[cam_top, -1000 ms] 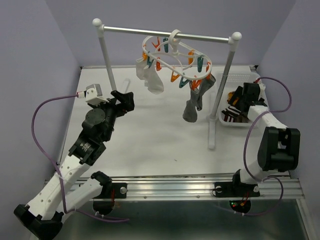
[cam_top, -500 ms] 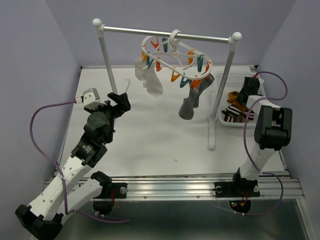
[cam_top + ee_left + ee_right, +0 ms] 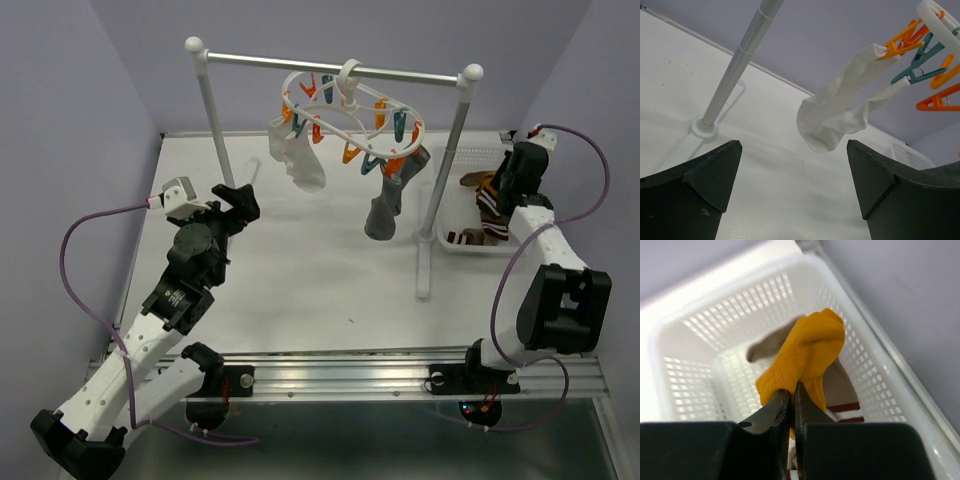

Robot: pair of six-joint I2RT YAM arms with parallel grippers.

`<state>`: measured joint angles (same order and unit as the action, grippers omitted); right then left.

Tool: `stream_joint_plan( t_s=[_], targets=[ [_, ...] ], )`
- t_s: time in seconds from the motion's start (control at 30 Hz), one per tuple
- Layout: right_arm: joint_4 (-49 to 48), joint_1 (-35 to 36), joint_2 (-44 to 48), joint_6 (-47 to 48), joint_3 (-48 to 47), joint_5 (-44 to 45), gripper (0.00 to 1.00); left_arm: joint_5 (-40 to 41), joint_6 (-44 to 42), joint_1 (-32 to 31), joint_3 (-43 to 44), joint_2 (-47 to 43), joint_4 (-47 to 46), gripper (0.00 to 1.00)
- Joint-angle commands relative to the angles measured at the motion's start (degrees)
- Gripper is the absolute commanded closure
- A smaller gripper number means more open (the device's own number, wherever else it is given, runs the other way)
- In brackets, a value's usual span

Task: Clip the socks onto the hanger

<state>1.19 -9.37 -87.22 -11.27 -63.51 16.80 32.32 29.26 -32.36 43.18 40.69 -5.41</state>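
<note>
The right end effector (image 3: 791, 392) pinched the mustard sock (image 3: 807, 352) over the white basket (image 3: 705, 330). The left end effector (image 3: 794, 160) stood wide open near a clipped white sock (image 3: 835, 115).

White links and black joint housings on left arm (image 3: 160, 305) and right arm (image 3: 533, 238). Purple cables (image 3: 67, 255) off both wrists. Left gripper (image 3: 240, 200) fingers (image 3: 695, 190) matte black, wedge-shaped.

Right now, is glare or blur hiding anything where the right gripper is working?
Right wrist: the basket is blown out white on its left wall, but the mustard sock in the right gripper is sharp. Top view: even light, soft shadows, no blur.
</note>
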Motion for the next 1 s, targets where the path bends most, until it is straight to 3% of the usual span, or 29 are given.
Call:
stream_joint_plan(
  t_s=[0.0,0.13,0.33,0.73,0.97],
  targets=[
    [-5.4,-0.3,7.3,2.3,0.3,-2.8,0.93,0.9,2.6,0.5,2.3,0.2,-1.1,0.01],
    [-5.2,-0.3,14.0,3.6,0.5,-5.3,0.92,0.4,4.7,0.5,4.2,1.4,1.9,0.01],
    [2.1,-0.3,16.8,2.9,-1.9,-8.2,0.89,-1.1,6.0,0.5,4.7,2.0,4.0,0.01],
    [9.8,-0.3,6.8,-0.9,0.2,-4.8,0.82,-0.8,7.7,0.5,3.5,1.0,5.3,0.01],
    [11.0,-0.3,5.0,-1.8,-3.5,-8.6,0.90,0.4,8.1,0.5,2.3,0.9,5.0,0.01]
  ],
)
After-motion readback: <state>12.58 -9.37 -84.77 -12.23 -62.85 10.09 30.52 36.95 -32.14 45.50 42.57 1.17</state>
